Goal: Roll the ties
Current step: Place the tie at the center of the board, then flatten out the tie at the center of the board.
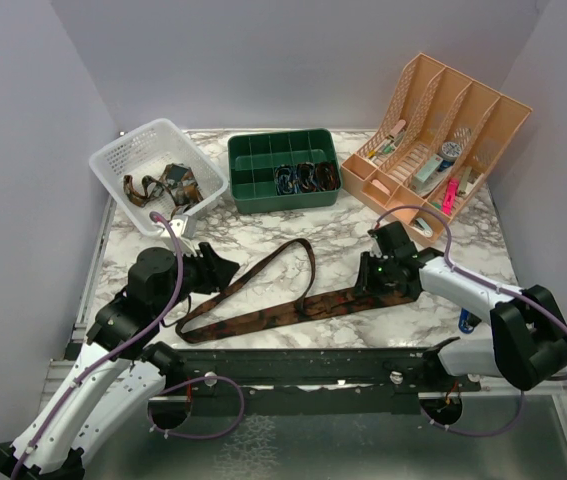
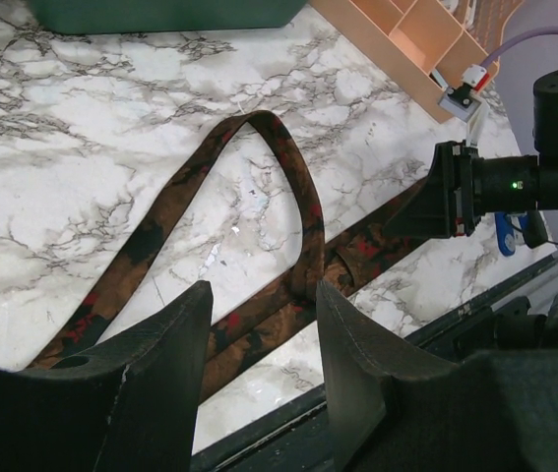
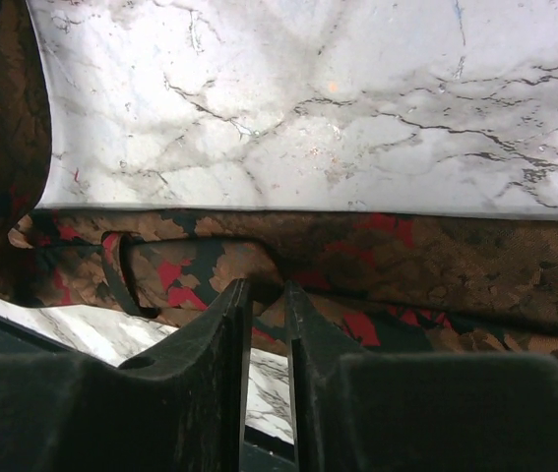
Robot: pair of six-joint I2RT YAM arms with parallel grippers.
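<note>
One dark brown tie point(image 1: 263, 318) with red-orange pattern lies in a long loop across the marble table, its wide end to the right. My right gripper point(image 1: 371, 290) is down on that wide end. In the right wrist view its jaws point(image 3: 267, 290) stand nearly together, still open just above the narrow end's tip beside a folded part. My left gripper point(image 1: 225, 268) hovers near the loop's left bend. In the left wrist view it point(image 2: 264, 305) is open above the tie point(image 2: 298, 187), with nothing between its fingers.
A white basket point(image 1: 123, 165) at back left holds loose ties. A green compartment tray point(image 1: 248, 160) at back middle holds rolled ties point(image 1: 306, 178). An orange desk organizer point(image 1: 483, 120) stands at back right. The table's front edge and rail run just in front of the tie.
</note>
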